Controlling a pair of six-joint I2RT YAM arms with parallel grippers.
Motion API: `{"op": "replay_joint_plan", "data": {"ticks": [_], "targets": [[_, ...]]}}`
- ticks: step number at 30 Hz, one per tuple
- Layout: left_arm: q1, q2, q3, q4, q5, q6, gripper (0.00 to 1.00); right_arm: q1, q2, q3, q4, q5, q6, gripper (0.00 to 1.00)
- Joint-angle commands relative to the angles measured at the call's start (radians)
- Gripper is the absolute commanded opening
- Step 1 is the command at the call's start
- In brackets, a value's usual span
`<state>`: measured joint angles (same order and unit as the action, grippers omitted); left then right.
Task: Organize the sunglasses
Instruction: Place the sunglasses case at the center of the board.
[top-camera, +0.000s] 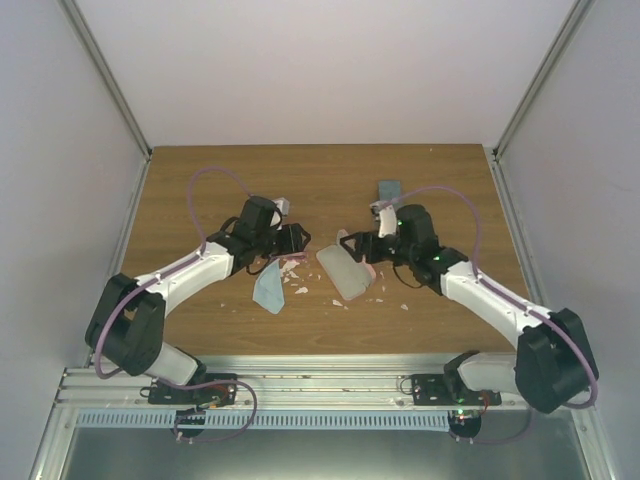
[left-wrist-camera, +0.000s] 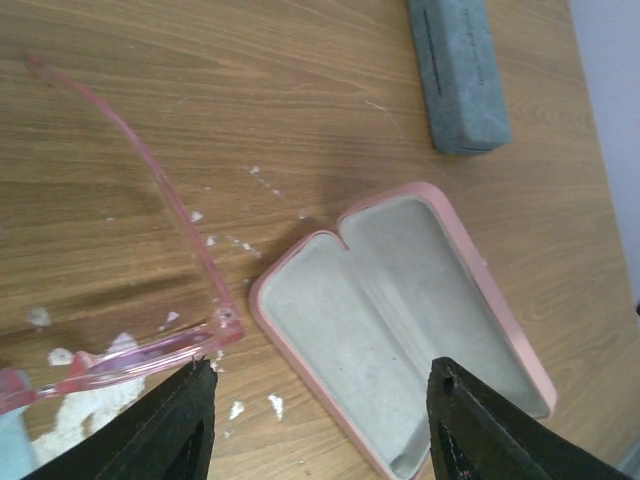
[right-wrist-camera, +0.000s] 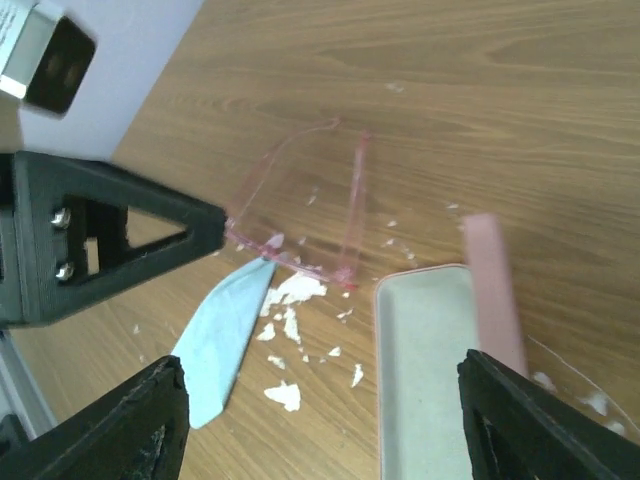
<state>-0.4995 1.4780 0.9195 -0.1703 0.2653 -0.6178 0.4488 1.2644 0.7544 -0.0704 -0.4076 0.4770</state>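
Pink sunglasses (left-wrist-camera: 222, 325) lie flat just left of the open pink case (left-wrist-camera: 400, 300), temples unfolded (black pair not in view). Left gripper (left-wrist-camera: 320, 375) has jaws apart with both fingers well above the table, nothing clamped. Right gripper (right-wrist-camera: 322, 370) hangs over the case, jaws apart. Risks: a finger shoves the frame away from the case, a pinched thin temple twists, or unfolded temples jam on the case rim.
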Motion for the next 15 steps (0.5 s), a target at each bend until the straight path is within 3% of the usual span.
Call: {"op": "replay_joint_plan", "data": {"ticks": [1,6,11,15], "targets": [[0.011,-0.044,0.022,-0.071,-0.092,-0.014,0.56,0.142,0.076,0.041,-0.08,0.14,-0.006,0.69],[0.031,-0.096,-0.032,-0.166,-0.124,-0.024,0.52,0.302,0.247,0.073,-0.092,0.141,0.01,0.52],[0.044,-0.166,-0.127,-0.248,-0.143,-0.038,0.53,0.351,0.337,0.065,-0.095,0.154,0.071,0.5],[0.044,-0.185,-0.201,-0.262,-0.086,-0.054,0.56,0.35,0.388,0.088,-0.173,0.25,0.085,0.53]]}}
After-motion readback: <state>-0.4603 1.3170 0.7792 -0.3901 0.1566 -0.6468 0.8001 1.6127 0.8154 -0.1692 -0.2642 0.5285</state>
